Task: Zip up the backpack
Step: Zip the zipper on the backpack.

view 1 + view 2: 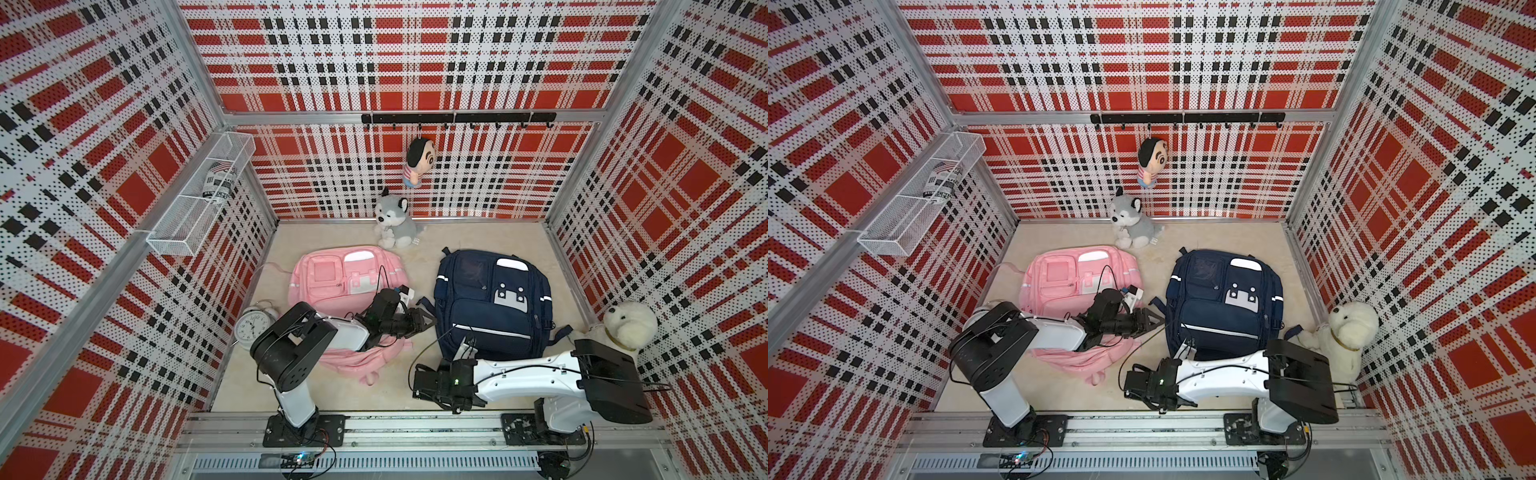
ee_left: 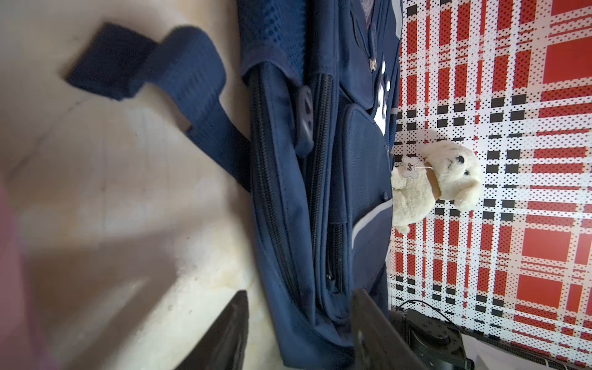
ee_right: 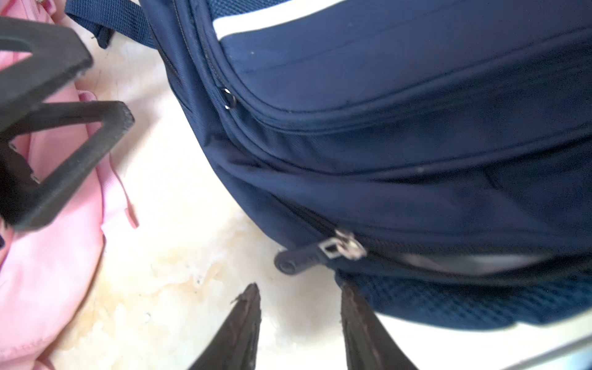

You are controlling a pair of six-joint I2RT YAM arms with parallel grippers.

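Zipper pull (image 3: 320, 253) shows in right wrist view, left pincer (image 2: 301, 293) and right pincer (image 3: 299, 288) both apart.

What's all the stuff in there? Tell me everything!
navy backpack: one, dark blue, right side of table
pink backpack: one, pink, left side of table
zip pull: one, dark, navy backpack's near corner
alarm clock: one, white, beside pink backpack
husky toy: one, grey-white, back of table
dog toy: one, cream, by right wall
hook rail: one, black, back wall
doll: one, black-haired, hanging from hook rail
wire basket: one, white, left wall, holds a can
left gripper: one, black, open at navy backpack's side
right gripper: one, black, open near zip pull
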